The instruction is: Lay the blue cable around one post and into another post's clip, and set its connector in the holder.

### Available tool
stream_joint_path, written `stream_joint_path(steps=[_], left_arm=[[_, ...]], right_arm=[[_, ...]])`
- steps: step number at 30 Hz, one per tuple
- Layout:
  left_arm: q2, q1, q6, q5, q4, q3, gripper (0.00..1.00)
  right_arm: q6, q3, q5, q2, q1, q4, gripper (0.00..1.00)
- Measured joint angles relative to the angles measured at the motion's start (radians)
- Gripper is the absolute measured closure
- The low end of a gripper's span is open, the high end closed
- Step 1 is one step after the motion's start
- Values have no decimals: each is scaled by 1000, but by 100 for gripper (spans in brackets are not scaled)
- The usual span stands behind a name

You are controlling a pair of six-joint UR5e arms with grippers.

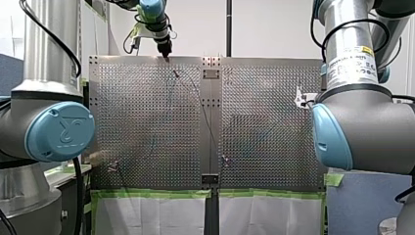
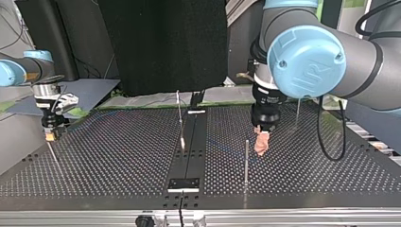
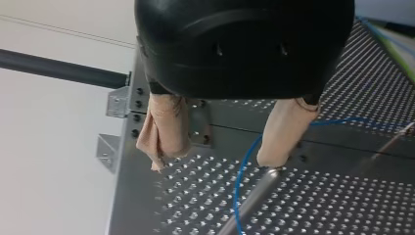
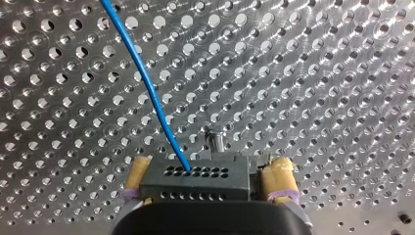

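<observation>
**A robotics lab bench**

You are looking at a robotics lab. The left arm (image 1: pixel 54 127) and the right arm (image 1: pixel 352 127), both industrial grey and blue, flank a perforated metal table (image 1: pixel 264 132) edged with green tape (image 1: pixel 151 194). A black drape (image 2: pixel 161 42) hangs behind it.

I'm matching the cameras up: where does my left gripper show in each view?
Front view: left gripper at the far edge of the table, left of centre.
Top view: right of centre, beside a post.
Left wrist view: its own, jaws open.
Right wrist view: not in it.
Shared landmark: that post, in the top and left wrist views.
</observation>
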State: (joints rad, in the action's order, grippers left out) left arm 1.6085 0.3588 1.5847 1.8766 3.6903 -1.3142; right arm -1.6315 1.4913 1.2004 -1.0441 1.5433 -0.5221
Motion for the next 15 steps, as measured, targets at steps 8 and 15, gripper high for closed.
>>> stream_joint_path(steps=[8, 15], left_arm=[[1, -1, 0, 2, 77, 0, 0], [0, -2, 14, 35, 131, -1, 0]], right_arm=[[0, 0, 0, 0, 0, 0, 2], [0, 0, 0, 0, 0, 0, 2]])
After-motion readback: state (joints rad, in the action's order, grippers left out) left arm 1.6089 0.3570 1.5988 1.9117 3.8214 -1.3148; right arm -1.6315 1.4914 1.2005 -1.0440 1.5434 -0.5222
